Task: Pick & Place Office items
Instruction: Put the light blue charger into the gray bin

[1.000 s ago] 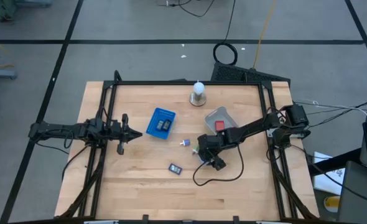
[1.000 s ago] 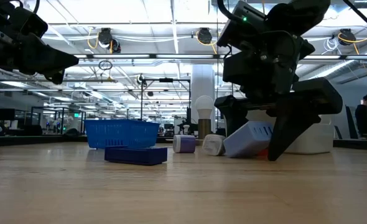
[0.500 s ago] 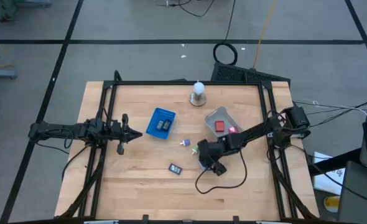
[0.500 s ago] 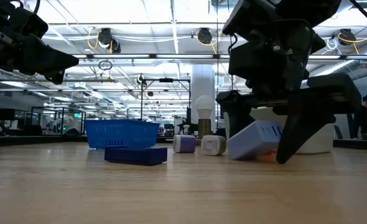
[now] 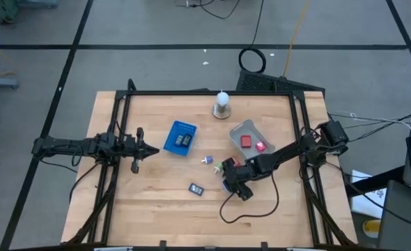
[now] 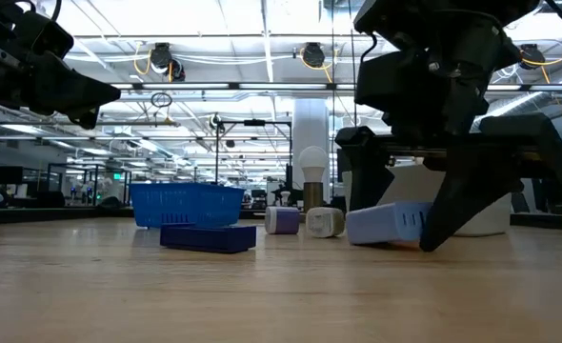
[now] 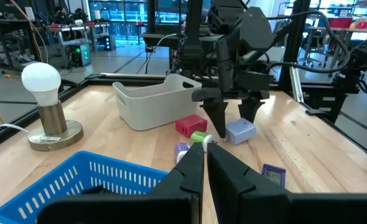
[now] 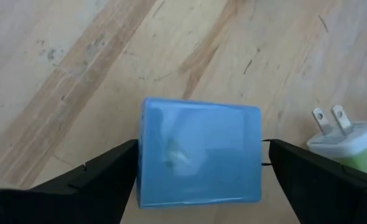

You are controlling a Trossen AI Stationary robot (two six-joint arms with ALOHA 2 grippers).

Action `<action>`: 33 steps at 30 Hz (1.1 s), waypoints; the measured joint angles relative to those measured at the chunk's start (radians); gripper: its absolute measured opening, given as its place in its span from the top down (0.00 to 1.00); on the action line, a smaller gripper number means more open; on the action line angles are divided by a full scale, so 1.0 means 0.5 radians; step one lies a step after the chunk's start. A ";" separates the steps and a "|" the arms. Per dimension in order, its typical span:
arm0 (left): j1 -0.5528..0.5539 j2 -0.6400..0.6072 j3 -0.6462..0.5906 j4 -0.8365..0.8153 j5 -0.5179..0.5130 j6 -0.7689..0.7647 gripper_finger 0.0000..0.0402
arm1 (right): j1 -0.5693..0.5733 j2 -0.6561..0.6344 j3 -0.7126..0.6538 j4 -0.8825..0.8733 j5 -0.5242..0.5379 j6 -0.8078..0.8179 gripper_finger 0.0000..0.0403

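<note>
Office items: pale-blue squarish plastic block sits on table btwn wide-open right gripper, not yet gripped. Some already binned; several loose. Left gripper shut, idle.

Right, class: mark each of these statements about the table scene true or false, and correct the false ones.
1. The right gripper straddles a light blue block, jaws open. True.
2. That blue block sits inside the blue basket. False: it lies on the table, apart from the basket.
3. The left gripper is shut and holds nothing. True.
4. The bulb on its round base lies tipped over. False: it stands upright.
5. A red block lies in the grey tray. True.
</note>
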 joint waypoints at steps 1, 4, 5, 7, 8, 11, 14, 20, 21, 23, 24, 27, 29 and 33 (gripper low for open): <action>0.000 0.000 0.000 0.000 0.000 -0.001 0.95 | 0.002 0.000 -0.001 0.007 0.003 -0.001 0.12; 0.000 0.000 0.000 0.000 0.000 -0.001 0.95 | 0.001 0.002 -0.002 0.027 -0.006 0.024 0.13; 0.000 0.000 0.000 0.000 -0.001 -0.001 0.95 | 0.002 0.002 -0.002 0.027 -0.004 0.031 0.13; 0.000 0.000 0.000 0.000 -0.001 -0.001 0.95 | 0.002 0.002 -0.002 0.026 0.011 0.036 0.13; 0.000 0.000 0.000 0.001 -0.001 -0.001 0.95 | 0.002 0.002 -0.002 0.025 0.023 0.043 0.13; 0.000 0.000 0.000 0.001 -0.001 -0.001 0.95 | 0.003 0.002 -0.002 0.025 0.033 0.042 0.13; 0.000 0.000 0.000 0.001 -0.001 -0.001 0.95 | 0.003 0.002 -0.002 0.025 0.033 0.043 0.14; 0.000 0.000 0.000 0.001 -0.001 -0.001 0.95 | 0.003 0.005 -0.002 0.029 0.051 0.076 0.26; 0.000 0.000 0.000 0.001 -0.001 -0.001 0.95 | 0.001 0.005 -0.002 0.032 0.056 0.085 0.28; 0.000 0.000 0.000 0.001 -0.001 -0.001 0.95 | 0.001 0.005 -0.002 0.031 0.056 0.089 0.32; 0.000 0.000 0.000 0.001 -0.001 -0.001 0.95 | 0.001 0.005 -0.002 0.030 0.057 0.089 0.33; 0.000 0.000 0.000 0.001 -0.001 -0.001 0.95 | 0.001 0.005 -0.002 0.039 0.060 0.086 0.33; 0.000 0.000 0.000 0.001 -0.001 -0.001 0.95 | 0.001 0.003 -0.002 0.056 0.056 0.075 0.33; 0.000 0.000 0.000 0.001 -0.002 -0.001 0.95 | 0.010 -0.048 -0.008 0.037 0.035 0.071 0.27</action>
